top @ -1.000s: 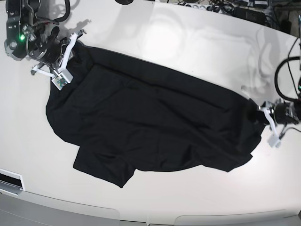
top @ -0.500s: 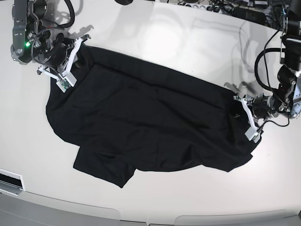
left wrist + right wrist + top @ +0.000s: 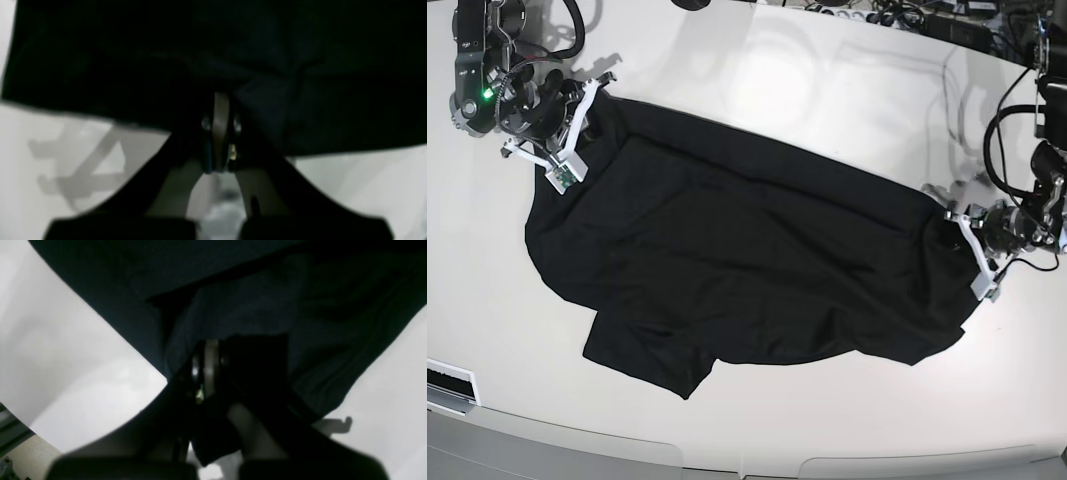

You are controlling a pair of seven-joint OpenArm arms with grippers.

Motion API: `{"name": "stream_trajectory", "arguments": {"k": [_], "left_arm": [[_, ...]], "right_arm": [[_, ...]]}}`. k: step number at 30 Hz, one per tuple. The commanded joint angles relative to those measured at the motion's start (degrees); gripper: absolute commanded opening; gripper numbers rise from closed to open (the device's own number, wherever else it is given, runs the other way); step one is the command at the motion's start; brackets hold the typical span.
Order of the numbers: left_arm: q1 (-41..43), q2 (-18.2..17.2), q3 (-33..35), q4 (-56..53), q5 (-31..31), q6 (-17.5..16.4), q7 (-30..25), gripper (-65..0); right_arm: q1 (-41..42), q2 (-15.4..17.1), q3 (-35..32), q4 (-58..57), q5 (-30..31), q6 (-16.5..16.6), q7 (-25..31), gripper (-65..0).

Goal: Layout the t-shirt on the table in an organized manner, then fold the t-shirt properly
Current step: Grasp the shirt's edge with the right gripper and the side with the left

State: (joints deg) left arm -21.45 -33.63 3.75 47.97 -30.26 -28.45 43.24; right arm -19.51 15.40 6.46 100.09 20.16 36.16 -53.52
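Observation:
The black t-shirt [image 3: 737, 260] lies spread across the white table [image 3: 827, 90], running from upper left to right, with one sleeve [image 3: 642, 360] sticking out at the lower left. At the shirt's upper-left corner my right gripper [image 3: 575, 128] is shut on the fabric; the right wrist view shows the gripper [image 3: 210, 350] with cloth [image 3: 267, 306] bunched around its closed tips. At the far right edge my left gripper [image 3: 965, 238] pinches the t-shirt too. In the left wrist view that gripper [image 3: 221, 103] holds a raised fold of the t-shirt [image 3: 233, 50] above the table [image 3: 66, 166].
Cables and a power strip [image 3: 877, 15] lie along the table's back edge. A white slotted part [image 3: 447, 385] sits at the front left by the curved table rim [image 3: 757, 462]. Black cables [image 3: 1012, 130] loop beside the arm on the right.
My left gripper went left and then came partly back to the right with the shirt's right edge. My right gripper shifted slightly at the upper-left corner. Both stayed shut.

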Motion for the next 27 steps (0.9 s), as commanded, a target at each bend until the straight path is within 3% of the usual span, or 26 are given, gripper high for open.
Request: {"name": "stream_trajectory", "arguments": {"k": [1,8,13,16,20,24,27], "left_arm": [[-1.2,-2.6,-0.4,0.5,-0.9,0.6,1.0,-65.0],[-6.9,-8.0,-0.5,0.6,-17.6,-1.0,9.1,-65.0],[-9.2,-7.3,-0.4,0.6,-25.8,-10.9,9.3,-65.0],[-8.9,-3.7,-0.4,0.5,-18.2,-9.9,8.2,-65.0],[-6.7,1.4,-0.4,0.4,-5.3,-3.8,0.9,-65.0],[-2.6,3.8,-0.4,0.4,3.5,-0.4,-4.4,-65.0],[1.3,4.1,-0.4,0.4,6.5,0.9,-7.8,-65.0]], "right_arm": [[0.3,0.6,0.2,0.9,0.8,-0.4,0.9,-65.0],[0.3,0.6,0.2,0.9,0.8,-0.4,1.0,-65.0],[0.4,0.6,0.2,0.9,1.0,-0.4,1.0,-65.0],[0.5,0.6,0.2,0.9,1.0,-0.6,1.0,-65.0],[1.2,0.6,0.2,0.9,1.0,-1.5,1.0,-65.0],[1.2,0.5,0.2,0.9,0.9,-1.5,-0.5,-65.0],[1.2,0.5,0.2,0.9,0.9,-1.4,-0.2,-65.0]]}}
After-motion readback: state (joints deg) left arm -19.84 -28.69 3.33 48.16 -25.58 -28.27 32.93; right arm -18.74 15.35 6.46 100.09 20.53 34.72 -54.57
